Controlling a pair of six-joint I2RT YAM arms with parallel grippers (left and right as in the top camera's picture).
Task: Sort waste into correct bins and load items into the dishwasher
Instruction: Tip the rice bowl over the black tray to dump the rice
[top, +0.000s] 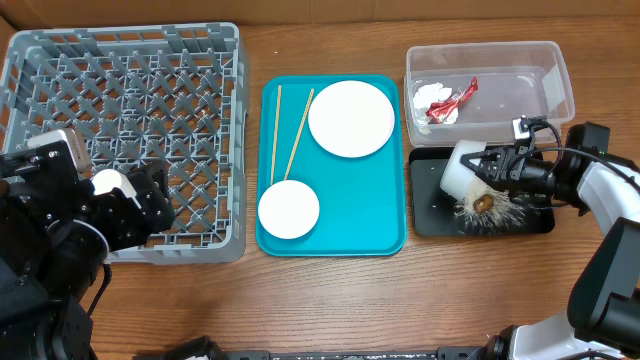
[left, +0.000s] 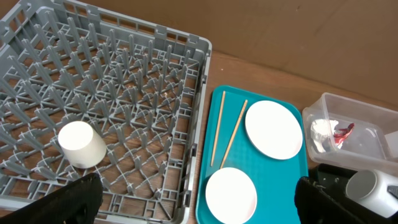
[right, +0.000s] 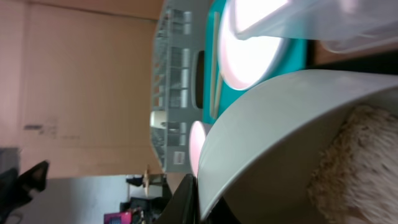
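Note:
My right gripper (top: 497, 168) is shut on the rim of the pale greenish-white bowl (top: 462, 168) and holds it tipped on its side over the black tray (top: 430, 215). White rice (top: 495, 212) and a brown chunk (top: 483, 203) are tumbling out of the bowl onto that tray. In the right wrist view the bowl (right: 273, 118) fills the frame, with rice (right: 351, 162) spilling out of it. The red-and-white wrapper (top: 452, 100) lies in the clear tub (top: 555, 75). My left gripper (left: 196, 202) is open and empty over the grey rack. The white cup (left: 81, 144) lies in the rack.
A teal tray (top: 375, 230) between the rack and the bins holds the white plate (top: 351, 118), the small dish (top: 288, 210) and two chopsticks (top: 290, 135). Bare wooden table runs along the front.

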